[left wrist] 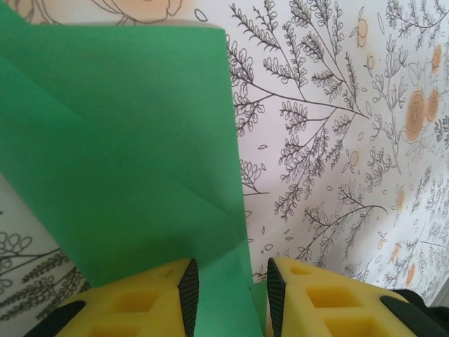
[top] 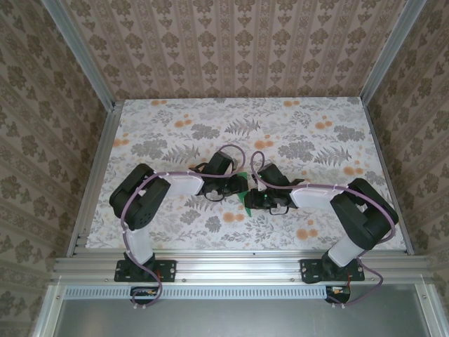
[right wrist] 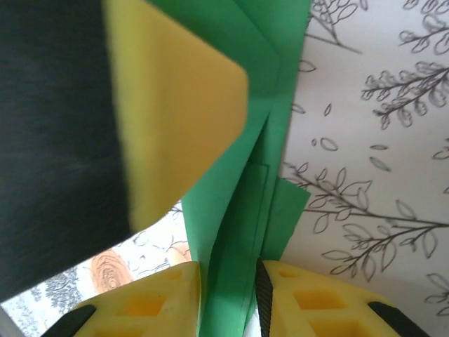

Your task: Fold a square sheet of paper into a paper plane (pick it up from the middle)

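The green paper (top: 245, 200) lay partly folded, squeezed in between my two tools. From overhead I saw little more than a sliver of it where the wrists met.

Through the left wrist camera, the green paper (left wrist: 119, 161) spread out ahead of the left gripper (left wrist: 231, 295) and off to its left. It lay flat, with a slanted flap folded across it and a straight edge running away from the fingertips. Its near end ran down into the slot between the yellow fingers (left wrist: 140, 305). The jaws stood narrow with green filling the gap, and I could not tell whether the pads were actually biting it.

Through the right wrist camera, the green paper (right wrist: 242, 210) rose straight ahead of the right gripper (right wrist: 228, 295) as a creased, layered strip. A small corner stuck out to the right. This gripper was also narrow with the paper in the slot, and again I could not tell whether it was clamped. A blurred yellow finger (right wrist: 175, 119) of the other tool sat close in, ahead and to the left, lying against the paper.

From overhead, the left gripper (top: 233, 184) and right gripper (top: 252, 200) pointed inward at each other, almost touching, with the paper between their tips. Both arms were bent low over the floral table (top: 175, 133). Patterned walls (top: 231, 49) closed in the far side and both flanks.
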